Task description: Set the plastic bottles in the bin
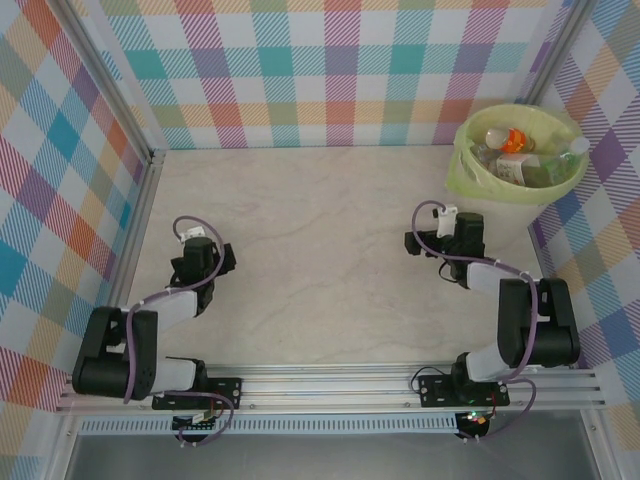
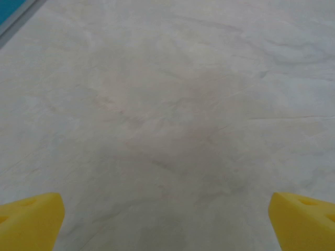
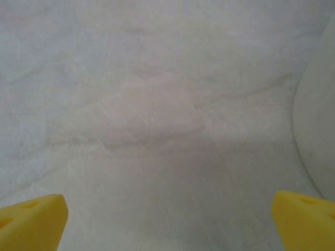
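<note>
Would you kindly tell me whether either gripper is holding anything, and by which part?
Nothing is held: the left gripper and right gripper both stand open above the table, with the plastic bottles lying in the bin.

The left arm [image 1: 165,308] and right arm [image 1: 525,320] had black joints and pale grey link covers, with a purple cable [image 1: 128,365] looping along each. The left tool [image 1: 203,258] and right tool [image 1: 447,238] were black (a small white block [image 1: 447,214] capped each), their fingertips [image 2: 30,222] bright yellow wedges.
</note>
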Tool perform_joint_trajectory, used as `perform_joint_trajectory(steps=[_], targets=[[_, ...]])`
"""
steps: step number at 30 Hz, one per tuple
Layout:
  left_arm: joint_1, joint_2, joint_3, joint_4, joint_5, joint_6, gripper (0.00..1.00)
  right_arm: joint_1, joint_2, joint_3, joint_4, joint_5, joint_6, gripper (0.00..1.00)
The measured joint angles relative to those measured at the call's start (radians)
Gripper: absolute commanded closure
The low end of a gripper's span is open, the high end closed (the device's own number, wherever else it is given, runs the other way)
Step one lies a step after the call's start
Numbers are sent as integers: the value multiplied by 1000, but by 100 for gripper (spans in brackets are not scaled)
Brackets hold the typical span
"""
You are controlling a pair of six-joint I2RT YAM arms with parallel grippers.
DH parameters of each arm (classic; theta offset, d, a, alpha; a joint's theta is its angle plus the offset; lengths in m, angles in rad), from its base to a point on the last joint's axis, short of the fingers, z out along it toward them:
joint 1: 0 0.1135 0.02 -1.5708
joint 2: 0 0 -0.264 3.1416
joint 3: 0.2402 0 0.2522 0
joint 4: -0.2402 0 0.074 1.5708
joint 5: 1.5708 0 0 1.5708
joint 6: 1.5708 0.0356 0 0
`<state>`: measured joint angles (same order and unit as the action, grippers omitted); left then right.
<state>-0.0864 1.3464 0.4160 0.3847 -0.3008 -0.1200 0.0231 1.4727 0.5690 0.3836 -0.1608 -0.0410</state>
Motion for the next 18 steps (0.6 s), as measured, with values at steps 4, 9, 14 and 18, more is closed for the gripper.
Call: perform_joint_trajectory(steps=[4, 9, 14, 18], targets=[[1, 35, 6, 129, 61, 59, 0, 0, 0, -80, 151, 1, -6, 0], [13, 147, -60, 426, 126, 92, 0, 0, -8, -192, 308, -4, -15, 0], [12, 228, -61, 429, 108, 94, 0, -2, 32, -296, 534, -6, -23, 0], [10, 228, -48, 448, 75, 94, 0, -5, 59, -254, 499, 35, -8, 0]])
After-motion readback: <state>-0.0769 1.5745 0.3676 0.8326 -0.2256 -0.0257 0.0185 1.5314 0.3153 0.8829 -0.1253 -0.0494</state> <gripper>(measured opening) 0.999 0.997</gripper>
